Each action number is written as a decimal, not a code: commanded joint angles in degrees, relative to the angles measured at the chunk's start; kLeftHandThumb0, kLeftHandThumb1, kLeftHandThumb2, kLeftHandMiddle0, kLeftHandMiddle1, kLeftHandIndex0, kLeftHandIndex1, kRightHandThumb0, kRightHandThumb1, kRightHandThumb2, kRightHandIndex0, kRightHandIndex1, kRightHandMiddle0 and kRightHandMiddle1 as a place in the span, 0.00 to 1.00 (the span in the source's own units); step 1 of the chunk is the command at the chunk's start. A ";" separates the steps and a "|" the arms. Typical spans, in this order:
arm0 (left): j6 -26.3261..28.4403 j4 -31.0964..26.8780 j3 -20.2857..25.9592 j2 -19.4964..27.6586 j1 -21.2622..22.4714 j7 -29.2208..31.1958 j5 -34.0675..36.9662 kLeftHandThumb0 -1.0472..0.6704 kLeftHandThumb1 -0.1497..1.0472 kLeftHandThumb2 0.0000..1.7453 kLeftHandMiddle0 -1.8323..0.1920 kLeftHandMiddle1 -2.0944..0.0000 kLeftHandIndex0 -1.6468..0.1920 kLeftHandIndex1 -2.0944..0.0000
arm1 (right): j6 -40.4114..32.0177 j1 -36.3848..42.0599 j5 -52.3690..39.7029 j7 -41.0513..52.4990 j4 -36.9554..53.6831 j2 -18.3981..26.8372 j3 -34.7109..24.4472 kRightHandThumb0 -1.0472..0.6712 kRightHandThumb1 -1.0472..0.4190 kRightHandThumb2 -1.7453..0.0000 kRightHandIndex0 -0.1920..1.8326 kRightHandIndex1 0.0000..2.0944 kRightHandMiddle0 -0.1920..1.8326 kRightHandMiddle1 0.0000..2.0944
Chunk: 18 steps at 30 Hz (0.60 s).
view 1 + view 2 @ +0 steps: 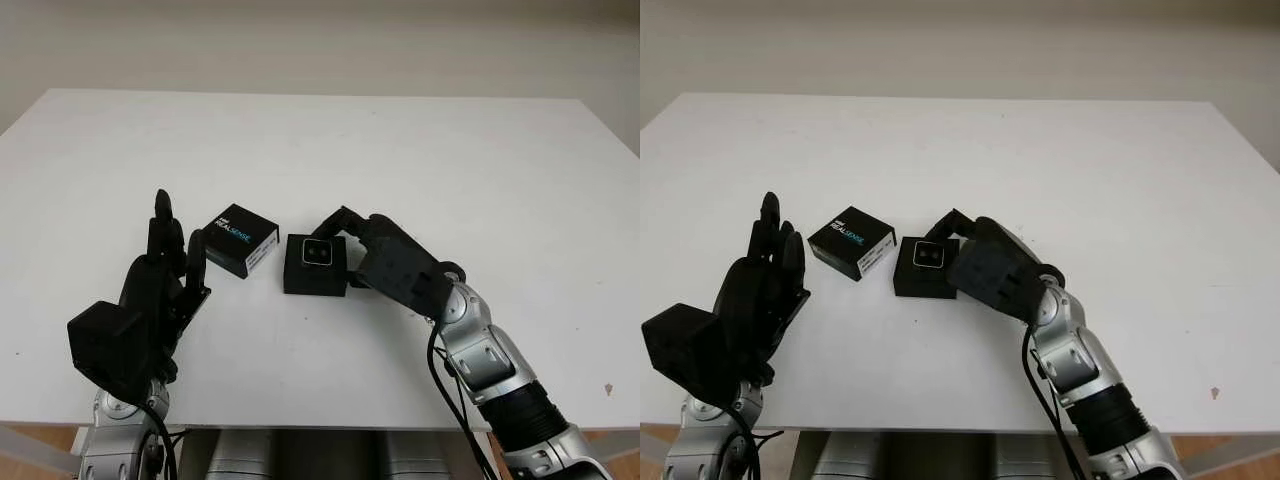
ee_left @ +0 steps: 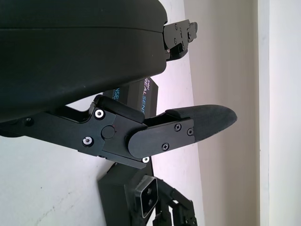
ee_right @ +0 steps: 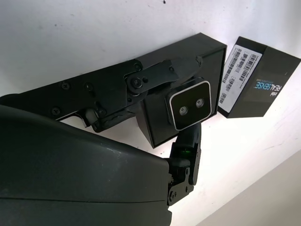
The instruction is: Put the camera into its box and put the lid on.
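The small silver-faced camera (image 1: 319, 253) sits in the open black box (image 1: 300, 283) at the table's middle. My right hand (image 1: 336, 254) reaches in from the right and is opening around the camera (image 3: 190, 104), with one finger (image 3: 160, 75) along one side of it and another finger (image 3: 188, 143) on the opposite side. The box's black lid (image 1: 240, 238), printed "RealSense", lies flat just left of the box, close to it. My left hand (image 1: 178, 228) stands open and upright to the left of the lid, holding nothing.
The white table (image 1: 420, 150) stretches wide behind and to both sides of the box. Its front edge runs close below both arms. A pale wall rises behind the far edge.
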<state>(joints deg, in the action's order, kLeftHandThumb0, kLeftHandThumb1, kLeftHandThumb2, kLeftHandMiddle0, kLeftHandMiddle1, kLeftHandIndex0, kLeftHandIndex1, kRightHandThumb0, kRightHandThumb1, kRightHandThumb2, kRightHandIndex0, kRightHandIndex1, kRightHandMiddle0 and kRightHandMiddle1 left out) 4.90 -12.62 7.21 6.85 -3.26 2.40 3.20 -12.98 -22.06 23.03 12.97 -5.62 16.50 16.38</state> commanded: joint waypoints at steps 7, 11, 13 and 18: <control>0.05 -1.60 -0.15 -0.55 -0.48 -0.33 0.14 0.17 1.00 0.37 1.00 1.00 1.00 1.00 | 5.60 1.32 2.44 -1.96 -0.28 1.67 0.12 0.24 0.10 0.97 0.15 0.02 0.20 0.27; -0.03 -1.54 -0.17 -0.51 -0.48 -0.24 0.14 0.17 1.00 0.37 1.00 1.00 1.00 1.00 | 7.32 1.55 2.26 -2.34 -0.11 2.37 -0.74 0.24 0.09 0.97 0.14 0.02 0.19 0.25; -0.09 -1.43 -0.16 -0.45 -0.52 -0.11 0.19 0.17 1.00 0.37 1.00 1.00 1.00 1.00 | 8.89 1.72 2.57 -3.62 -0.19 2.70 -1.18 0.23 0.09 0.97 0.14 0.02 0.19 0.25; -0.15 -1.39 -0.20 -0.25 -0.56 0.08 0.09 0.17 1.00 0.37 1.00 1.00 1.00 1.00 | 15.17 1.41 4.13 -8.41 -1.51 3.77 -2.12 0.23 0.09 0.97 0.13 0.02 0.17 0.21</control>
<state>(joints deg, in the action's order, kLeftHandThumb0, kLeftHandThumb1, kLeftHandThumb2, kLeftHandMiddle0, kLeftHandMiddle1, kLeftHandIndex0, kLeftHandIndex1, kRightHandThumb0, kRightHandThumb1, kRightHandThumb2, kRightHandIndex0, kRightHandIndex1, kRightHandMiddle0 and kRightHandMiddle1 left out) 4.93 -13.12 7.17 6.66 -3.68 2.38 3.24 0.69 -20.22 26.86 5.60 -6.89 19.71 15.11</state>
